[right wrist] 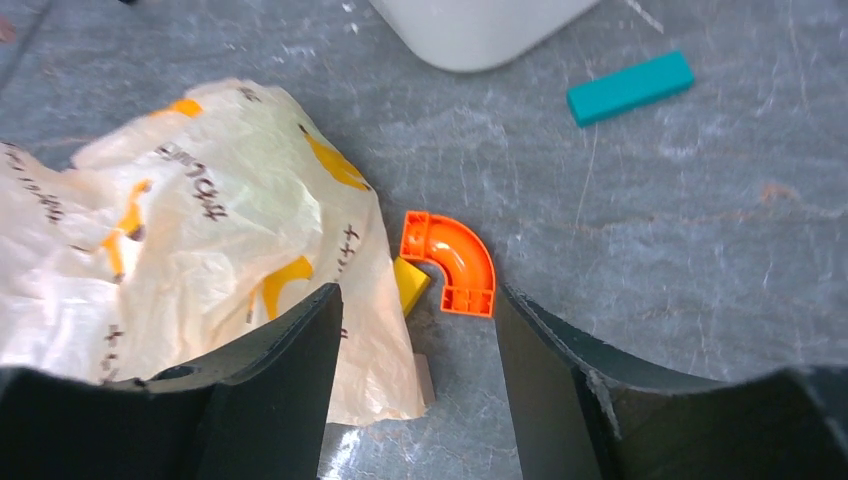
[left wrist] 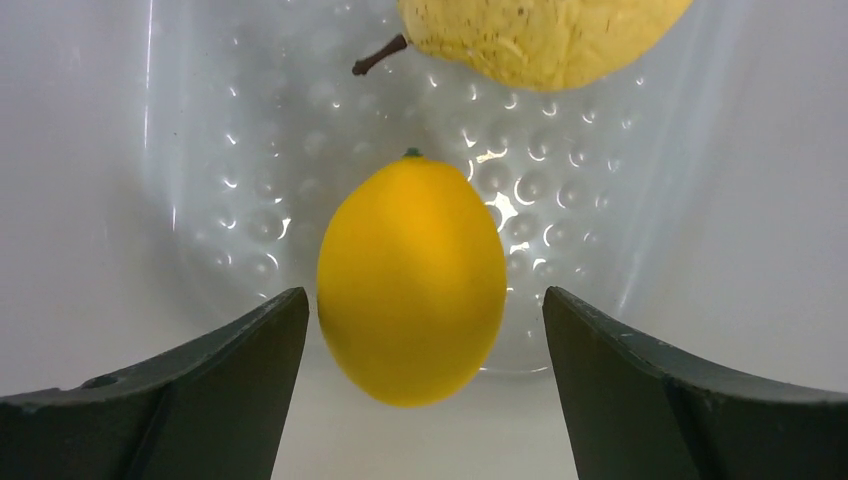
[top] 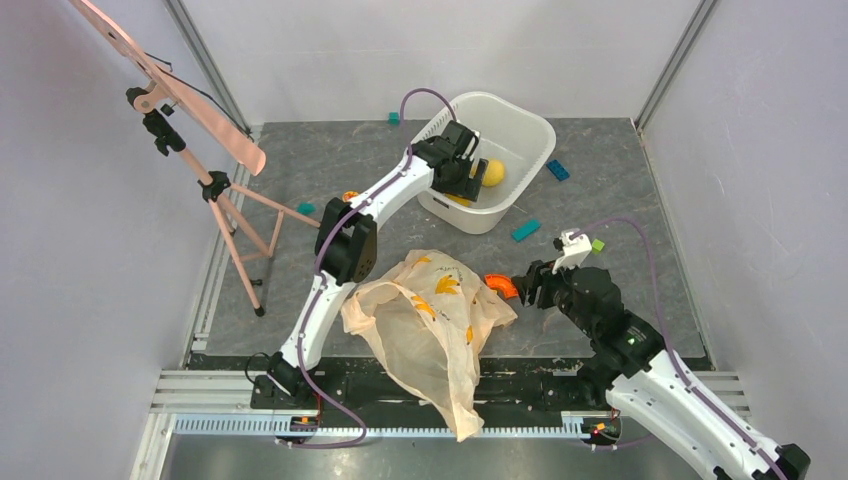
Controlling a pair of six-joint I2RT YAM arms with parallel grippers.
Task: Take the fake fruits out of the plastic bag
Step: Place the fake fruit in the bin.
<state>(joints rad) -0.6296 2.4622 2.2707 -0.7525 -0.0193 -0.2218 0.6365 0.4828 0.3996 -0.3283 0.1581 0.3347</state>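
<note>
Plastic bag (top: 430, 320): crumpled on tabletop (top: 320, 170), front centre. White tub (top: 535, 150), rear: holds yellow pear (left wrist: 545, 40) + orange-yellow round fruit (left wrist: 412, 280). L pincer (left wrist: 425, 300): spread, flanking round fruit, seemingly no contact. R pincer (right wrist: 418, 295): spread above orange curved block (right wrist: 450, 262) beside bag.

Robot lab test cell, not a home or a shop. The left arm (top: 385, 193) and right arm (top: 680, 405), both white, are bolted to an aluminium rail (top: 200, 385) at the bench edge, with purple cable (top: 428, 91) looped along them. Blank pale panels (top: 80, 250) on metal corner posts (top: 206, 60) box in the work area, which has a grey mat (top: 330, 160) as its floor. A tripod (top: 240, 225) stands in the left corner. The contents are props: teal toy block (top: 526, 230), white tub (top: 520, 125), fake fruits (left wrist: 412, 280), printed plastic bag (top: 430, 320).
</note>
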